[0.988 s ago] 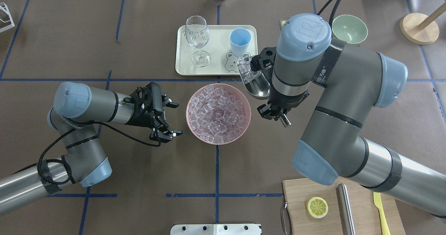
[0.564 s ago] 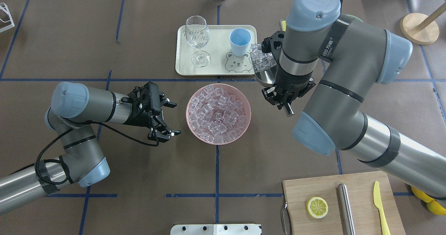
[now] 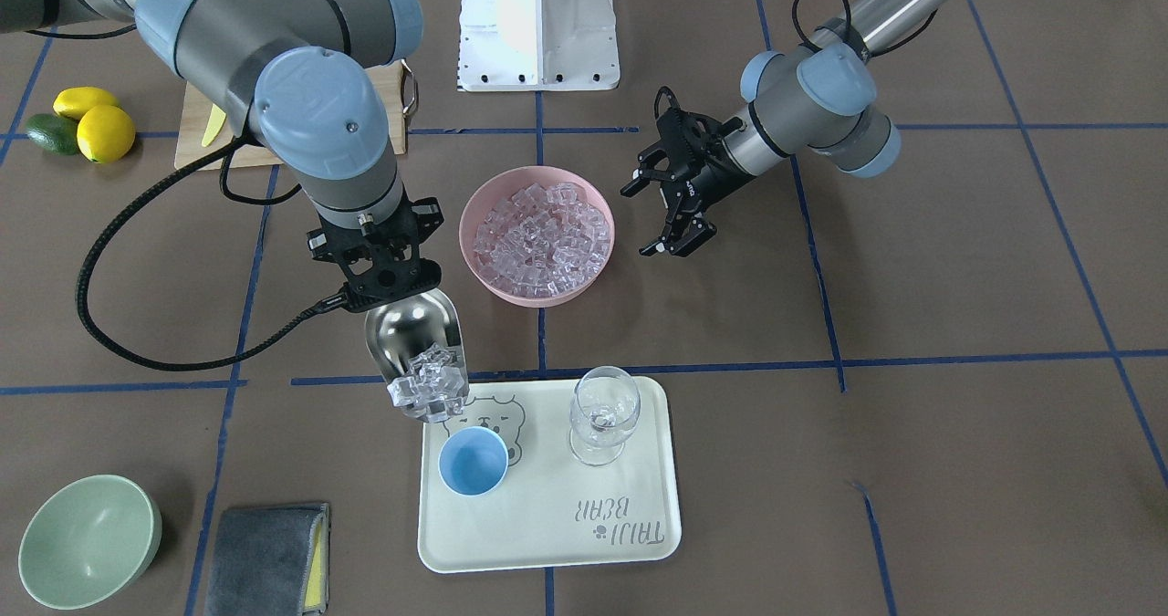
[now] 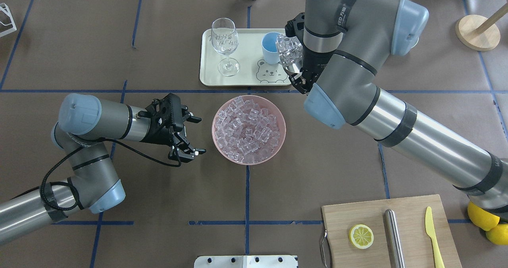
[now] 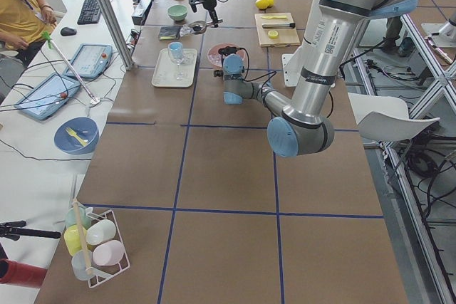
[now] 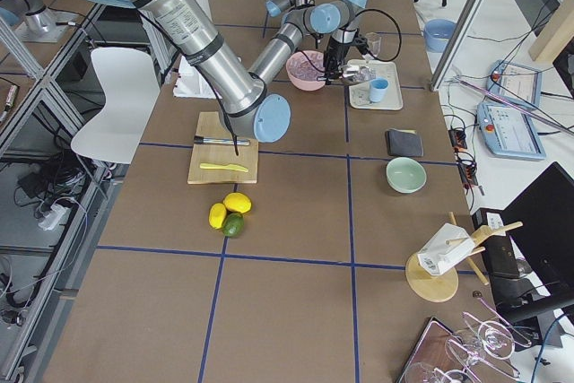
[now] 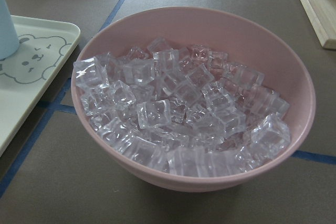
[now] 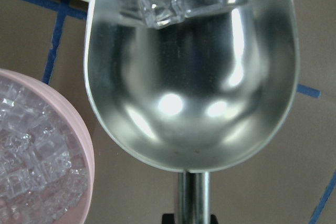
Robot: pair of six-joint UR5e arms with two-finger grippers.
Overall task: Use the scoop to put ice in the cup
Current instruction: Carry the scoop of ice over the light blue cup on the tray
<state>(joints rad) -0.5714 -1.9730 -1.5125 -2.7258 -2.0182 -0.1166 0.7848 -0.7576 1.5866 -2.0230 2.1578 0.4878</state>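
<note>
While the R gripper (image 3: 376, 274) clamps the scoop (image 3: 412, 335) handle, w/ ice (image 3: 427, 390) heaped at the lip just short of the cup (image 3: 473, 462) on the tray (image 3: 547, 475), centre lip over cup mouth, then tilt slowly; L gripper (image 3: 643, 219) hangs wide open by the pink bowl (image 3: 538, 297).

Brown table (image 4: 158, 53) with blue tape lines, bearing tray (image 4: 248, 45), pink bowl (image 4: 214, 135), green bowl (image 3: 55, 552), cutting board (image 4: 341, 220), grey cloth (image 3: 260, 557) and lemons (image 3: 105, 132).
</note>
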